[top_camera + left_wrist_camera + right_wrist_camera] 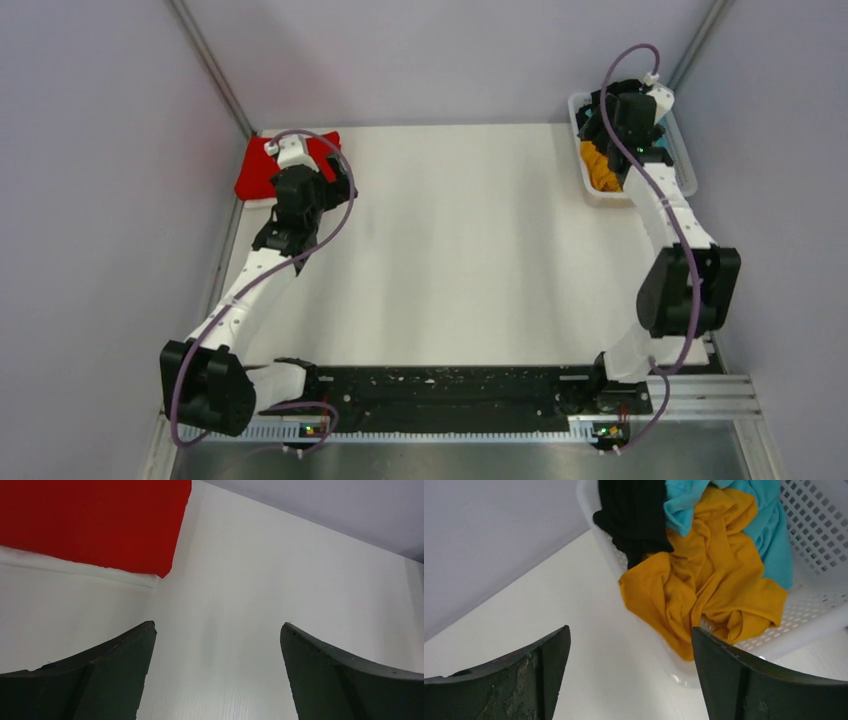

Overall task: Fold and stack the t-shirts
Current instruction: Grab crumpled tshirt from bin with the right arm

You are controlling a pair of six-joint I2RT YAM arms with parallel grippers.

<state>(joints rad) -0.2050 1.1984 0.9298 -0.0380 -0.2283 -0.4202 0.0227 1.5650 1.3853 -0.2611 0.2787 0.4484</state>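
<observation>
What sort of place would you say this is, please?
Probably a robotics lab cell: plain grey partition walls, a white table, and a white basket of crumpled t-shirts.

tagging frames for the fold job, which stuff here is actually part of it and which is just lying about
Part of the job: red t-shirt, folded, on the table; orange-yellow t-shirt, turquoise t-shirt, black t-shirt, crumpled in the white basket.
Just there: white basket, table.

pale lilac walls [100,150] enclosed a white counter [460,250] on the left, far and right sides; a grooved metal rail [720,395] ran along its near edge.
</observation>
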